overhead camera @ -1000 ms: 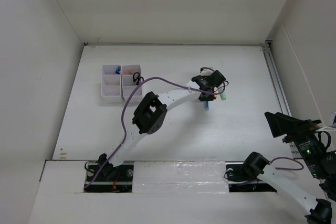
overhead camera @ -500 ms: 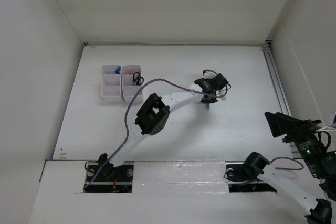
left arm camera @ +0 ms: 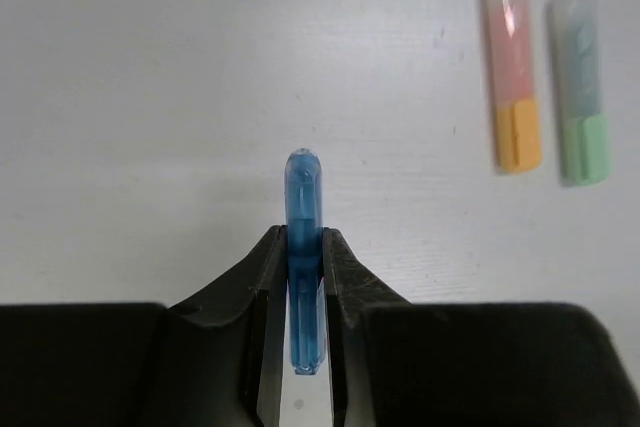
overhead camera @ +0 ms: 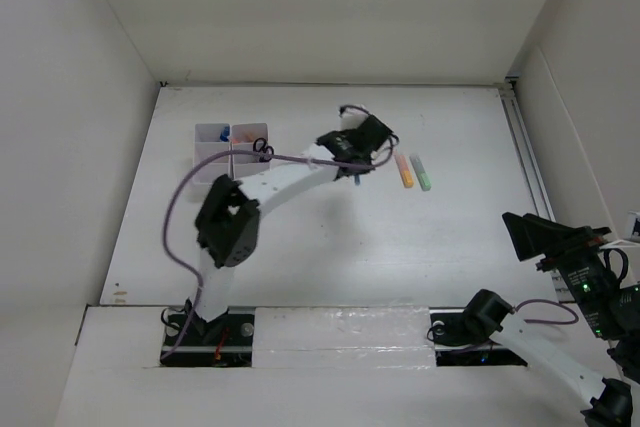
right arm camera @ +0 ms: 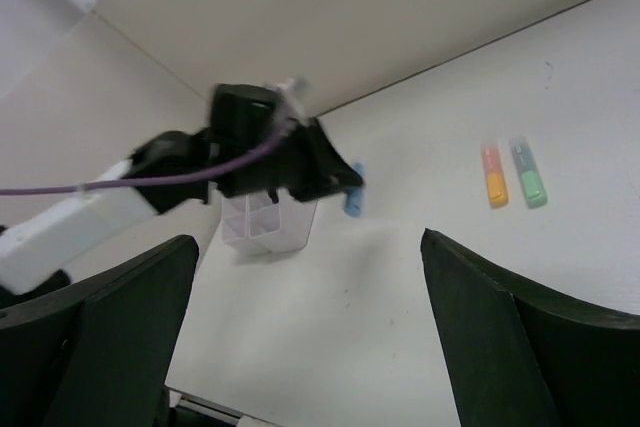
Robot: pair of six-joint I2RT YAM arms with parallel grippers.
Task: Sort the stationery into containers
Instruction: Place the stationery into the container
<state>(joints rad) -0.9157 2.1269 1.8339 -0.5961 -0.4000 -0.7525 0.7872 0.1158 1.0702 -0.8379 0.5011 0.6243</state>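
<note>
My left gripper is clamped on the blue marker. In the last second it has lifted clear of the orange marker and green marker and swung toward the organizer at nine o'clock. Delivery pending. My right gripper gapes wide, idle.

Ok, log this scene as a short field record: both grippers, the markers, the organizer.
left gripper: shut on blue marker, marker pointing down at the table
right gripper: open, holding nothing
orange marker: lying on the table, beside green marker, not touching
organizer: far left of table; scissors in its back right compartment
</note>
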